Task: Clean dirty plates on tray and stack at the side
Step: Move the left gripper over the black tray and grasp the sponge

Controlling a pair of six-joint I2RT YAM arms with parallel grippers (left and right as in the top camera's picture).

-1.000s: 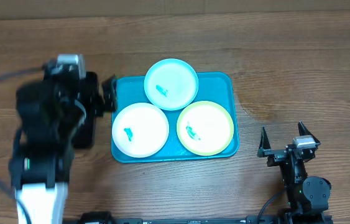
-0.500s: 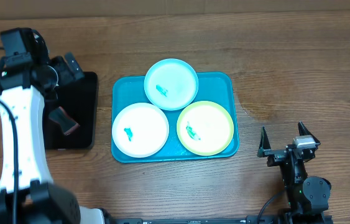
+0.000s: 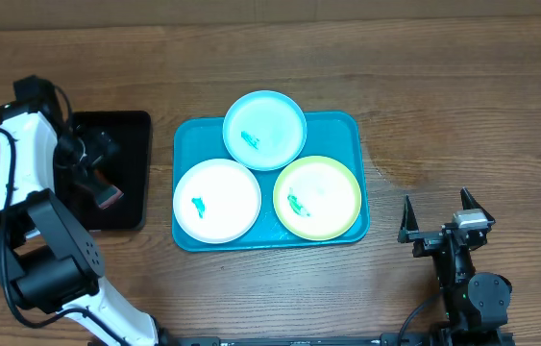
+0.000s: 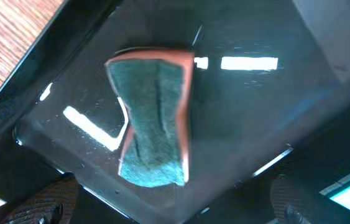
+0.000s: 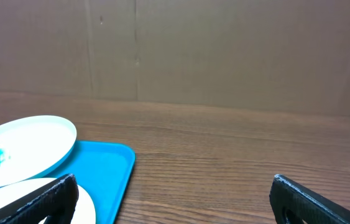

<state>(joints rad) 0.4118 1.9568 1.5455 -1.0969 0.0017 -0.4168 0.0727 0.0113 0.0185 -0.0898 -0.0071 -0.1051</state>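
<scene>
Three plates lie on the turquoise tray (image 3: 349, 135): a light cyan one (image 3: 264, 130) at the back, a white one (image 3: 216, 200) front left and a yellow-green one (image 3: 317, 197) front right. Each has a small teal smear. My left gripper (image 3: 95, 165) is open over the black tray (image 3: 134, 144), just above a green sponge with an orange edge (image 3: 109, 197). In the left wrist view the sponge (image 4: 156, 118) lies ahead of the open fingers (image 4: 168, 208), untouched. My right gripper (image 3: 436, 219) is open and empty to the right of the tray. Its wrist view (image 5: 175, 199) shows the cyan plate (image 5: 19, 149) and the tray corner (image 5: 109, 168).
The black tray stands left of the turquoise tray with a narrow gap between them. Bare wooden table (image 3: 462, 115) lies to the right of and behind the turquoise tray. A cardboard wall (image 5: 224, 50) closes the far side.
My left arm swung left from the turquoise tray's left edge to over the black tray and came down toward the sponge. The right arm and the plates have not moved.
</scene>
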